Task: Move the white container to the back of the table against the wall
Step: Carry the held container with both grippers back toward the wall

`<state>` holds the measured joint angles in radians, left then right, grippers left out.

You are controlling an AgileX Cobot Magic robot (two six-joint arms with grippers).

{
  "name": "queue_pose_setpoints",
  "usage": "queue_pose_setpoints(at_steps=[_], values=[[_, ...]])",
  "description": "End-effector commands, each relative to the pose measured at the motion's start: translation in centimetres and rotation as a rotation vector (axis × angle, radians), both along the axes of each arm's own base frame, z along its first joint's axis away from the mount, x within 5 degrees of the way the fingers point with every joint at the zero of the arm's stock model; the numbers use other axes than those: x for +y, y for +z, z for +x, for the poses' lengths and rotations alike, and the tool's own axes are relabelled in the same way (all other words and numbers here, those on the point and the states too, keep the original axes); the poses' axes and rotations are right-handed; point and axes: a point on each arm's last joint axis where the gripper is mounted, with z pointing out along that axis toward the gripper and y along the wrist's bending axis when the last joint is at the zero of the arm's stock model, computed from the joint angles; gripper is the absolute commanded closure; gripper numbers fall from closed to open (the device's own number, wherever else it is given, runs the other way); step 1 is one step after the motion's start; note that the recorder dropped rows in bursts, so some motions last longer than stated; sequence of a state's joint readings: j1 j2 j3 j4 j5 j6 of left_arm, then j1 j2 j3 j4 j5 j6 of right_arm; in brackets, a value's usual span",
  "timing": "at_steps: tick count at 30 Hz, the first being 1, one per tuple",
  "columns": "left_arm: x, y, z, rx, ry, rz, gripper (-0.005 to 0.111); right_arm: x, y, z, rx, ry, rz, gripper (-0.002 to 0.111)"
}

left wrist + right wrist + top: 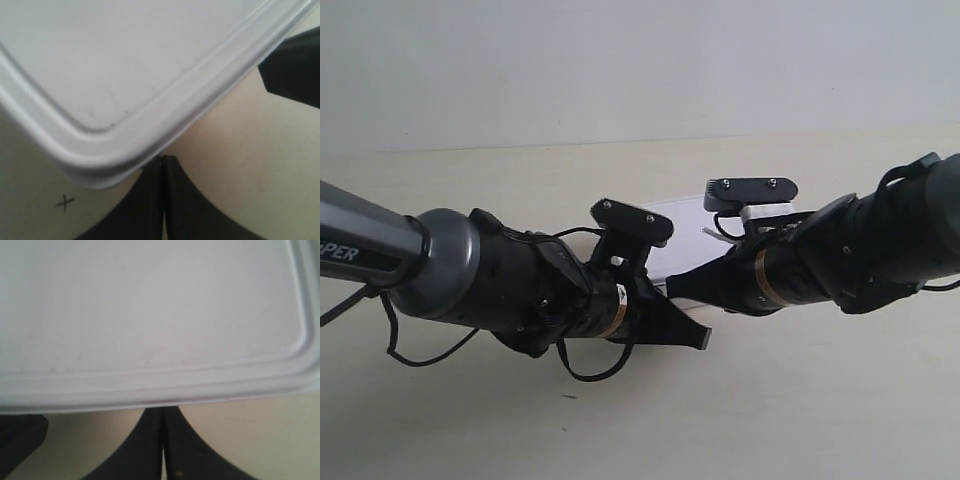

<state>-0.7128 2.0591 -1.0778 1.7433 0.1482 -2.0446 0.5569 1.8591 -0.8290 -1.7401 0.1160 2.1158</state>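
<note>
Both jaws closed, tips at white container [125,60] — dark cross [64,202] on table [240,165]

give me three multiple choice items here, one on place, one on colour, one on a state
1. Where is the white container relative to the wall? A touching it; B on the table, bare table between them; C lifted off the table.
2. What colour is the left tool? A orange; B white; C black.
3. How does the right tool stand? A shut; B wide open; C clamped on the container.
Answers: 1 B, the exterior view shows a strip of table behind it. 2 C, it looks black. 3 A, its fingers meet with no gap.
</note>
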Motion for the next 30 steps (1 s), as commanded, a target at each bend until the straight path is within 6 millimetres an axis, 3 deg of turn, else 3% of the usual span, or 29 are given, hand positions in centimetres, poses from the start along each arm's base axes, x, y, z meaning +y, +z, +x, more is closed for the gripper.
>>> queue_pose_setpoints(at_steps=[1,15,30], values=[[0.7,0.4,1.0,-0.027,0.04,0.003,0.107,0.6,0.2,0.8,-0.013,0.015,0.014,0.108],[2.5,1.0,3.6,-0.048,0.047,0.001,0.107,2.0,0.6,3.0,-0.048,0.018,0.043,0.108],[3.2,-0.6,6.3,-0.068,0.037,0.048,0.107,3.5,0.2,5.9,-0.078,0.044,0.06,0.108]])
